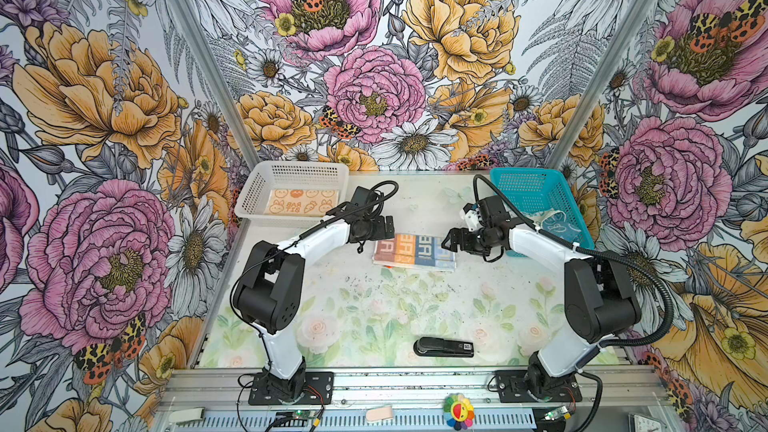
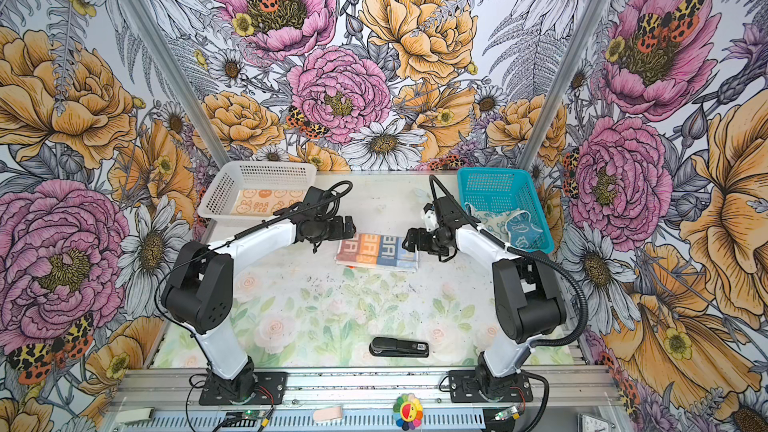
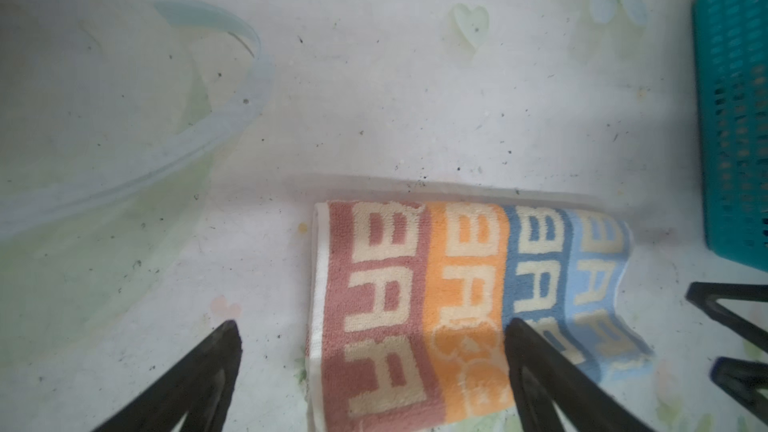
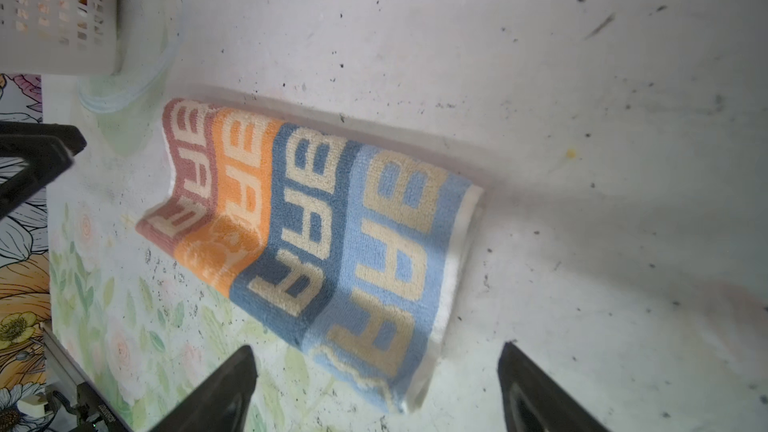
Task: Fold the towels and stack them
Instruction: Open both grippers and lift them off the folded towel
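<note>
- Right, two tools in play, and both of mine stand spread wide with nothing in them.
- My left tool (image 1: 384, 227) hangs at the left end of the striped towel (image 1: 414, 252). In the left wrist view one of its fingers (image 3: 540, 367) crosses where the orange and blue stripes meet. The other finger is off the cloth, over bare surface (image 1: 374, 305). Whether that first finger touches the cloth, I cannot tell.
- My right tool (image 1: 454, 239) hangs at the towel's right end. In the right wrist view the pale blue corner shows between its two spread fingers.
- Towels in sight: four.
- One is the striped towel, folded into a long band and lying mid-surface between my two tools. It has four stripes: dusty red, orange, dark blue and light blue, all with cream letters.
- Baskets, two: a white basket (image 1: 249, 197) at the back left and a teal basket (image 1: 523, 184) at the back right.
- The white basket holds one orange towel (image 1: 300, 202), flat, with bunny faces on it.
- The teal basket holds two crumpled ones: a cream towel (image 2: 486, 218) and a teal-blue towel (image 2: 521, 232), touching.
- One black stapler (image 1: 443, 347) lies near the front edge, well apart from the striped towel.
</note>
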`<move>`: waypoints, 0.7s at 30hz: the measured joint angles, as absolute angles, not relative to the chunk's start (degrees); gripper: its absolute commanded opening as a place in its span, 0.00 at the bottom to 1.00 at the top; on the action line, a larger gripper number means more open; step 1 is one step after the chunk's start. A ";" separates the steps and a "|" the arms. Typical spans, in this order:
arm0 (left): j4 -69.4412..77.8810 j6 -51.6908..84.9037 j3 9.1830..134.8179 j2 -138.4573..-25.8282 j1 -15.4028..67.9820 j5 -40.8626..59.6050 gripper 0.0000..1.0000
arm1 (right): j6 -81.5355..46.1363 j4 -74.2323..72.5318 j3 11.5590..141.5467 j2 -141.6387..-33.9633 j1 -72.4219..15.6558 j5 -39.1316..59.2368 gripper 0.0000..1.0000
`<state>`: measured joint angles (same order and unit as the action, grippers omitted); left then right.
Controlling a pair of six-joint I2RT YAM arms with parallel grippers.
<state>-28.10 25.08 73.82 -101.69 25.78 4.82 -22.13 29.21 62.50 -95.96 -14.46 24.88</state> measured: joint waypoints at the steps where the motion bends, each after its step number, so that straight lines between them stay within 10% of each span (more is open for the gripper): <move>1: -27.51 25.91 73.95 -101.30 25.82 5.63 0.99 | -22.50 29.02 62.50 -95.96 -14.46 25.30 0.99; 21: -18.85 36.14 59.81 -100.95 28.34 14.70 0.99 | -33.69 13.17 51.11 -96.79 -20.25 31.83 0.99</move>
